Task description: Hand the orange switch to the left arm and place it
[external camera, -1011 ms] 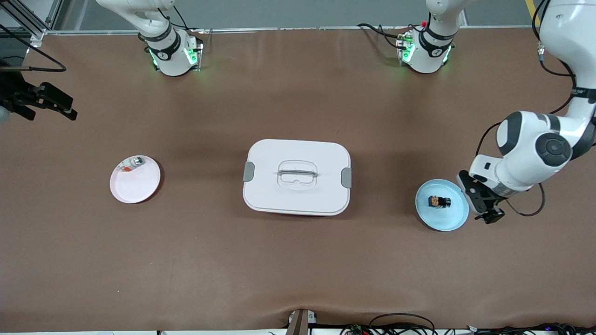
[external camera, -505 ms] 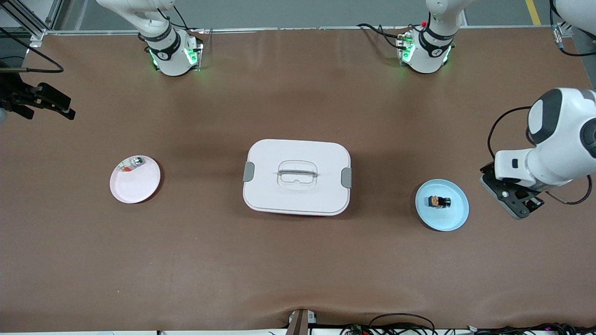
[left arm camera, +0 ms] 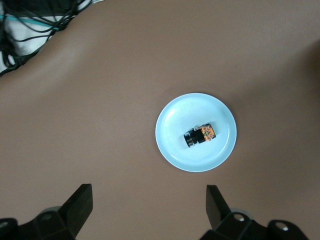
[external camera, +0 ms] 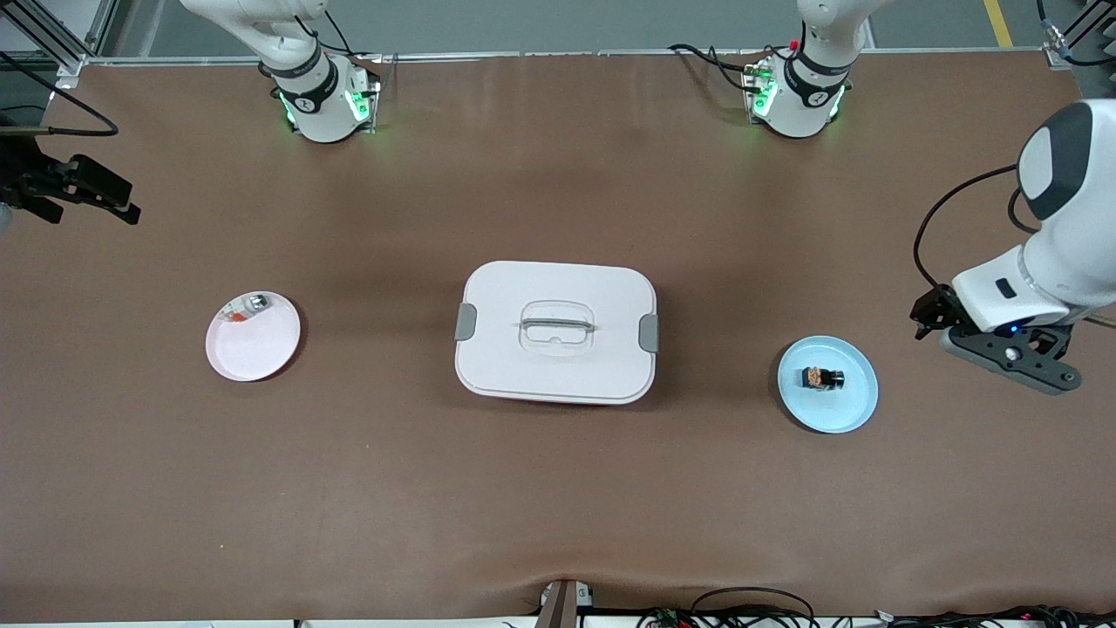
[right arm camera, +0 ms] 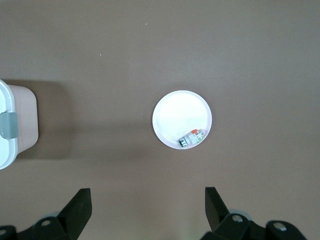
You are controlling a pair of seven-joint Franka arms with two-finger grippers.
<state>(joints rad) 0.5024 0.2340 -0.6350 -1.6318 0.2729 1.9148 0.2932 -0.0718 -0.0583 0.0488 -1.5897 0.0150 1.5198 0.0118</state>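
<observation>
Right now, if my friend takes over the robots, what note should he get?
Left end effector: open, empty, over bare table beside the blue plate.
Right end effector: open, empty, waiting at the right arm's end.
Orange switch: on the blue plate.
Box: shut, mid-table.
Pink plate: holds a small breaker.
Done: orange switch handed over to the left arm and placed on the blue plate.
Left: only drawing the left arm back.

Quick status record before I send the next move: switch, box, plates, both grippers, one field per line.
orange switch: lying on the blue plate, ungripped
box: lid on, mid-table between the two plates
pink plate: toward the right arm's end, holds a small silver-and-green part
left gripper: open, empty, over bare table beside the blue plate
right gripper: open, empty, waiting at the table's edge
</observation>
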